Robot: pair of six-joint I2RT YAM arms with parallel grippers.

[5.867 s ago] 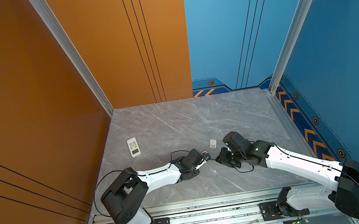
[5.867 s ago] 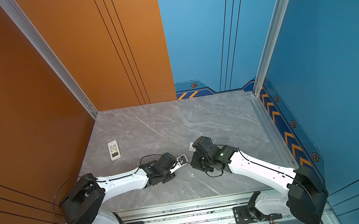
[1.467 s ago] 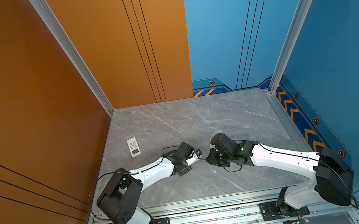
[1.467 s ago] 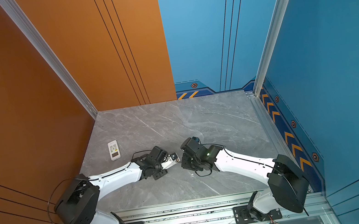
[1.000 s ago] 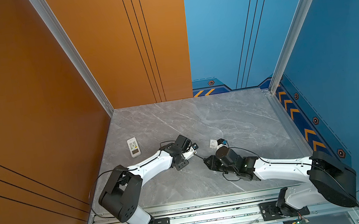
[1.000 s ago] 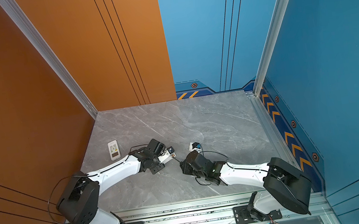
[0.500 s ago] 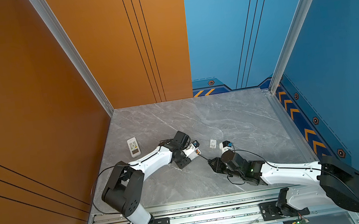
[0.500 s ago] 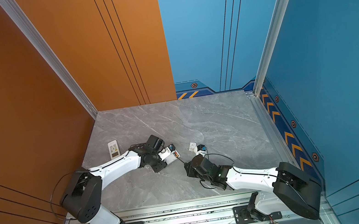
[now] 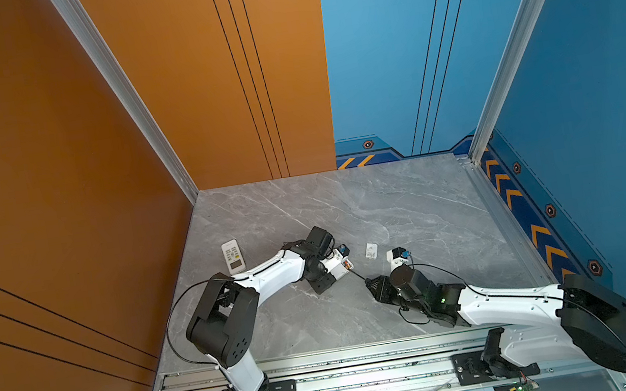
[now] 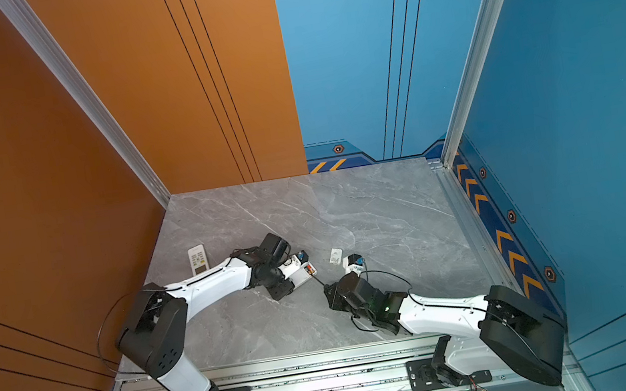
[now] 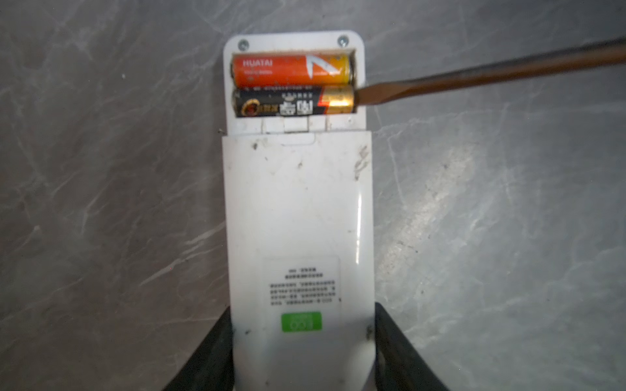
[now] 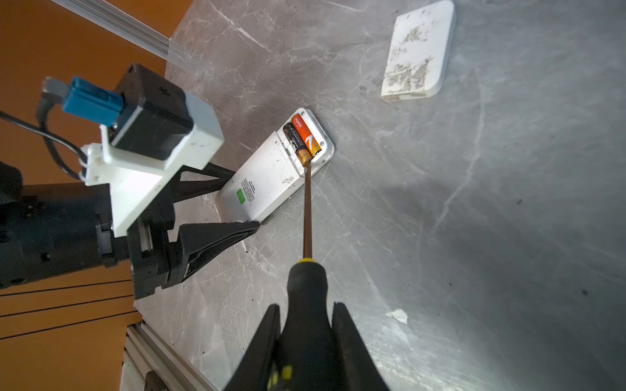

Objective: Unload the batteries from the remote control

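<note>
A white remote control (image 11: 298,210) lies back-up on the grey table, its battery bay uncovered. Two batteries sit side by side in the bay: an orange-red one (image 11: 291,69) and a black one with a gold end (image 11: 291,101). My left gripper (image 11: 303,313) is shut on the remote's far end, one finger on each long side. My right gripper (image 12: 306,308) is shut on the black-and-yellow handle of a screwdriver (image 12: 306,281). The screwdriver's flat tip (image 11: 364,94) touches the gold end of the black battery. In a top view the remote (image 9: 339,267) lies between both grippers.
A second white remote (image 9: 233,255) lies face-up near the orange wall. A small white cover (image 12: 418,50) lies on the table beyond the held remote, also seen in a top view (image 10: 336,255). A white scrap (image 12: 397,315) lies near my right gripper.
The right arm has drawn back toward the table's front and dropped lower, keeping the screwdriver aimed at the remote. The left gripper has shifted slightly with the remote.
</note>
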